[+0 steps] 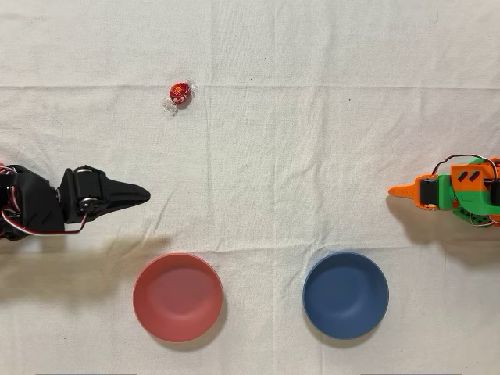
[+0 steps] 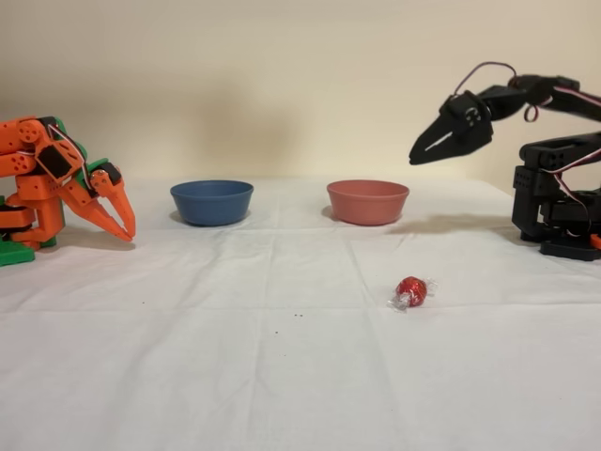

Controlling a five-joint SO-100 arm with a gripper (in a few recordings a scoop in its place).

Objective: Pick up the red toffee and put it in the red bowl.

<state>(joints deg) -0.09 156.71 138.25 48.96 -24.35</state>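
Off-task items on my feed

I see a blue bowl (image 1: 345,294) (empty) on the white tablecloth (image 1: 312,141), and the idle orange arm (image 2: 56,183) at the edge.

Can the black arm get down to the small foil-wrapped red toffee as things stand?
Probably yes: the tiny red foil toffee lies alone on bare white cloth, and the black arm's tool hangs raised nearby with nothing between them.

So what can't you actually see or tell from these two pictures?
- Black arm's base: cut off by the left edge, overhead view.
- Print on the red toffee: too small.
- Gripper: jaws look nearly closed; any gap is too fine to judge.
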